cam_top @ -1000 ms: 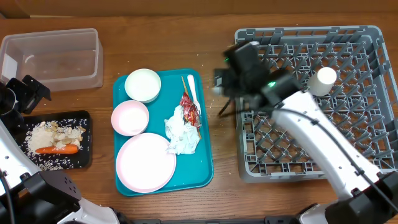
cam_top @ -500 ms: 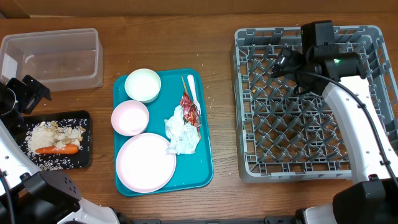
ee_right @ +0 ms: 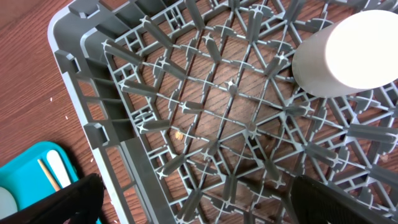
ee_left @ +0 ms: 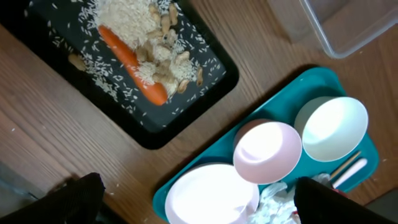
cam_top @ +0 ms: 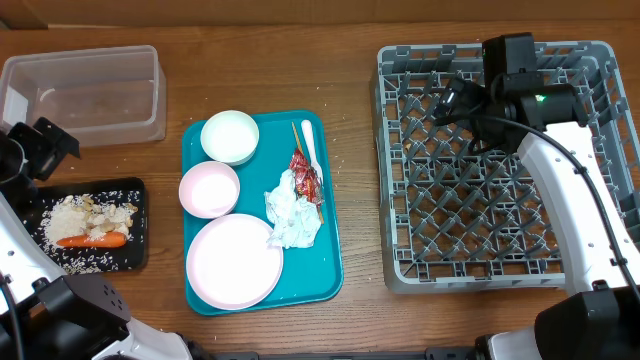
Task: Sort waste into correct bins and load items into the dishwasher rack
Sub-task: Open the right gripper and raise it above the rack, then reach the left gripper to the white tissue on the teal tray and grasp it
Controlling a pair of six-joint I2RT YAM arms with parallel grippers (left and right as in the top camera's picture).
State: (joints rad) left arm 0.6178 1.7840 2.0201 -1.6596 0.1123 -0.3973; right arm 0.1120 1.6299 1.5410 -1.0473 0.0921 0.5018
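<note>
On the teal tray [cam_top: 330, 262] lie the pink plate [cam_top: 235, 262], a pink bowl [cam_top: 209, 188], a white bowl [cam_top: 230, 136], the fork [cam_top: 309, 140], chopsticks [cam_top: 297, 133], the crumpled napkin [cam_top: 292, 215] and the red wrapper [cam_top: 304, 172]. The black tray [cam_top: 142, 228] holds rice [cam_top: 85, 215] and the carrot [cam_top: 92, 240]. The clear tub [cam_top: 155, 92] looks empty. My right gripper [cam_top: 455, 100] is open and empty above the far part of the grey rack [cam_top: 385, 180]. The white cup [ee_right: 351, 53] stands in the rack, beside that gripper. My left gripper [cam_top: 45, 148] is open and empty between tub and black tray.
The left wrist view shows the carrot [ee_left: 134, 62], both bowls [ee_left: 267, 152] and the plate [ee_left: 211, 196] below my left gripper [ee_left: 199, 208]. The right wrist view shows the rack's corner [ee_right: 93, 99] and the teal tray's edge [ee_right: 25, 177]. Bare wood lies between tray and rack.
My right arm swung from the rack's left edge to over its far part and now covers the cup in the overhead view. The left arm barely moved.
</note>
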